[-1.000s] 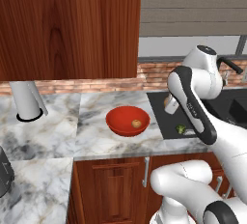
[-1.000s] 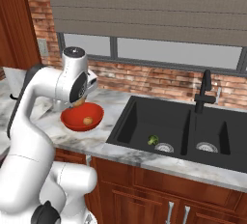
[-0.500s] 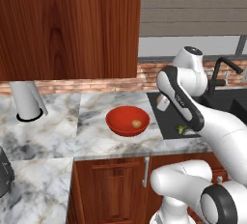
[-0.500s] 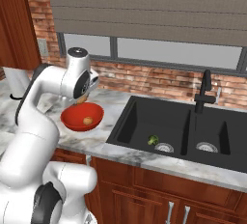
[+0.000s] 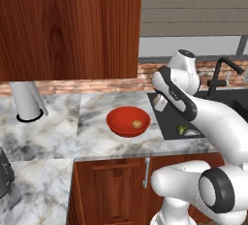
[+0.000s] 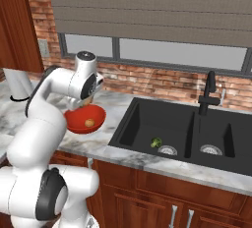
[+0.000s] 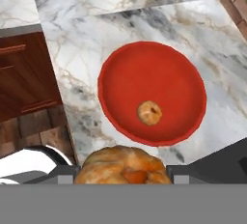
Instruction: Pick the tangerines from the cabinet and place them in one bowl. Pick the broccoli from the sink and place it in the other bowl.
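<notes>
My gripper point(image 7: 124, 172) is shut on a golden-brown bread roll point(image 7: 123, 166), which fills the gap between the two fingertips. It hangs above the near rim of the glossy red bowl point(image 7: 107, 103). A tangerine point(image 7: 150, 113) lies inside that bowl. From the base, the gripper point(image 5: 160, 104) hovers just right of the bowl point(image 5: 114, 122), between it and the black sink point(image 5: 168, 122). The bowl point(image 6: 74, 124) holds the lying tangerine point(image 6: 89, 123). The green broccoli point(image 6: 156, 142) rests on the floor of the left basin of the sink point(image 6: 142, 119). The reddish-brown cabinet point(image 5: 68, 25) hangs above the counter.
A white cylinder point(image 5: 27, 104) stands on the marble counter left of the bowl. The black faucet point(image 6: 208, 92) rises behind the sink. A dark object point(image 5: 3, 170) sits at the counter's near left edge. Wooden drawer fronts with silver handles point(image 5: 145, 172) run below.
The hand has swung left from over the sink's edge toward the red bowl, still shut on the bread roll. Bowl, lying tangerine and broccoli have stayed put.
</notes>
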Controlling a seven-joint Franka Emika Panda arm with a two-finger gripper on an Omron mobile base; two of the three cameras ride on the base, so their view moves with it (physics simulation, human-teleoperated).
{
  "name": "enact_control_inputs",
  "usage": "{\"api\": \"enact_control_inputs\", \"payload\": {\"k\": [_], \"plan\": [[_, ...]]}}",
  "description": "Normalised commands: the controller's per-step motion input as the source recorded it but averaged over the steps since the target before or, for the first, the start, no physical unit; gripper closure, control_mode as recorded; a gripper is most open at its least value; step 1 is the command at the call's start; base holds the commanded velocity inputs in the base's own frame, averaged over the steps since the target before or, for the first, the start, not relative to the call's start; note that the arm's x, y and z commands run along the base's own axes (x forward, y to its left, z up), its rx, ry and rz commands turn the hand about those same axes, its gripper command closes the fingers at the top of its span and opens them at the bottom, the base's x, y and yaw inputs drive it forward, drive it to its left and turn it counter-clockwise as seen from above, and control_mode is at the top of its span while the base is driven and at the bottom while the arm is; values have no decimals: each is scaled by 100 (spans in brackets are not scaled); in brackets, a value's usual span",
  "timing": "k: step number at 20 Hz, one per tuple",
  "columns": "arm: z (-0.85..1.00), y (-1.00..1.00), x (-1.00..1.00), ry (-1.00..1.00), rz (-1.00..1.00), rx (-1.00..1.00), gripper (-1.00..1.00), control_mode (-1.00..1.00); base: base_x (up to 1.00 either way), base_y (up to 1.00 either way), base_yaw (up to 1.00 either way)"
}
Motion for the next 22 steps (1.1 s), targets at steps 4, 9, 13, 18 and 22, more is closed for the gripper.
{"api": "enact_control_inputs", "payload": {"k": [4,9,13,18,22], "plan": [[-23,9,20,1,11,0,100,-100,0,0,0],[-9,23,26,13,11,-1,100,-100,0,0,0],[-6,20,32,19,11,-2,100,-100,0,0,0],[-14,6,31,14,5,-2,100,-100,0,0,0],[-20,2,18,6,8,0,100,-100,0,0,0]]}}
